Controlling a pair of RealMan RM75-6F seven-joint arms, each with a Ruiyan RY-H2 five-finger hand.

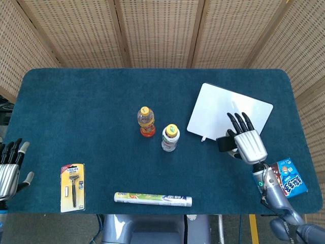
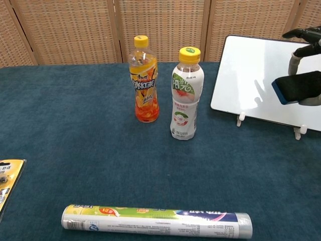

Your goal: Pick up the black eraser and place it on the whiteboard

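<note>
Head view
Right hand (image 1: 247, 143): grasping the eraser (image 1: 225, 144), fingers pointing up the table, over the near edge of the whiteboard (image 1: 223, 111).
Eraser: off the table, carried at the hand's left side, just above the board's lower rim.
Left hand (image 1: 10, 168): idle at the near left table edge, fingers apart, holding nothing.
Step in hand: carry to the board, then set down. Judged well along; the move in, lowering and release remain.
How to do it well: move further in over the white face, away from the rim; lower until the eraser lies flat before letting go.
Risk: board appears propped at a slant on small feet, so an eraser dropped near the low edge may slide off.
Surface: dark teal cloth over the table (image 1: 91, 101), soft-looking, likely little slip.
Other things: orange bottle (image 1: 146, 121) and white bottle (image 1: 170, 138) mid-table, well left of the board; razor pack (image 1: 72, 187) near left; tube (image 1: 153, 199) along the near edge; cookie box (image 1: 284, 181) near right, beside the right arm.
Room: woven wicker screens behind and at both sides.

Chest view
Right hand (image 2: 306, 40): only partly in frame at the right edge, dark fingers above the eraser (image 2: 297, 86).
Eraser: held in front of the whiteboard (image 2: 251, 70), whether touching it cannot be told.
Board feet (image 2: 241, 119): two small white pegs on the cloth, board tilted back.
Bottles: orange bottle (image 2: 143, 80) and white bottle (image 2: 185, 93) upright, close together but apart.
Left hand: not shown here.
</note>
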